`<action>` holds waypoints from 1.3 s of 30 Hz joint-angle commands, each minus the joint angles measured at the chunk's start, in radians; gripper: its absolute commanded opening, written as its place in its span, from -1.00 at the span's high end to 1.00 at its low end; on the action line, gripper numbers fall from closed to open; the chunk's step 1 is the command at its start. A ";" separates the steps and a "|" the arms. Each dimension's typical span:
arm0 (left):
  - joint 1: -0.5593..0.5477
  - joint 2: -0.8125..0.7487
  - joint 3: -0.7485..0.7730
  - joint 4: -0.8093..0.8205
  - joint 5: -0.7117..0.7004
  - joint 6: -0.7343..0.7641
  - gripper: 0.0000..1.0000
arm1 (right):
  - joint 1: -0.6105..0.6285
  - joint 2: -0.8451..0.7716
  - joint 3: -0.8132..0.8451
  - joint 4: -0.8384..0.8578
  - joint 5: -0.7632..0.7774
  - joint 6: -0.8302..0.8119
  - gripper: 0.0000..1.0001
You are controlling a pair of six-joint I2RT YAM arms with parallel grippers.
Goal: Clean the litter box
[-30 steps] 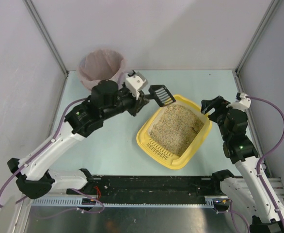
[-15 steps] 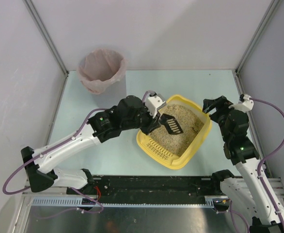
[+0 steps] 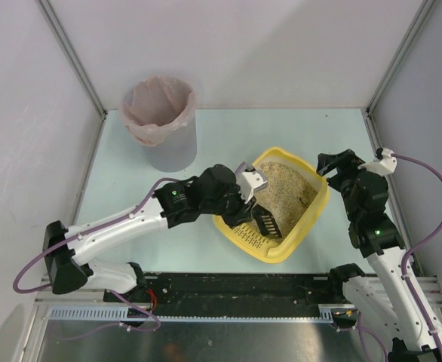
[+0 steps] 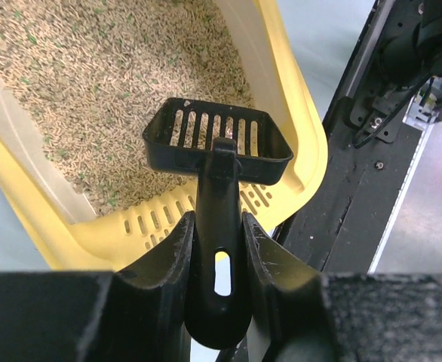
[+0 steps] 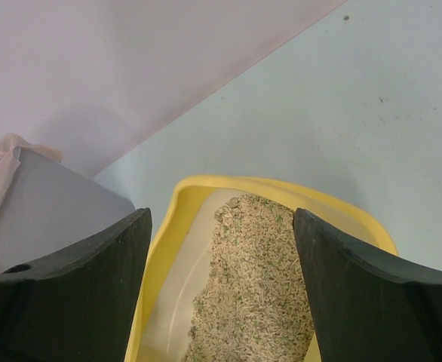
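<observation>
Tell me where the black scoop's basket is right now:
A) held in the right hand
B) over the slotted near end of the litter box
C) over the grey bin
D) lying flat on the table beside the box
B: the left hand grips the black scoop by its handle, and its basket hangs over the litter by the grille end of the litter box.

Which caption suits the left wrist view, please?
Left tool grips a black slotted scoop over the grille end of the yellow litter box.
</observation>
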 commanded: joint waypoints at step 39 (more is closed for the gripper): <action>-0.103 0.255 -0.104 0.266 -0.332 -0.171 1.00 | 0.005 -0.001 -0.010 0.028 0.035 -0.008 -0.61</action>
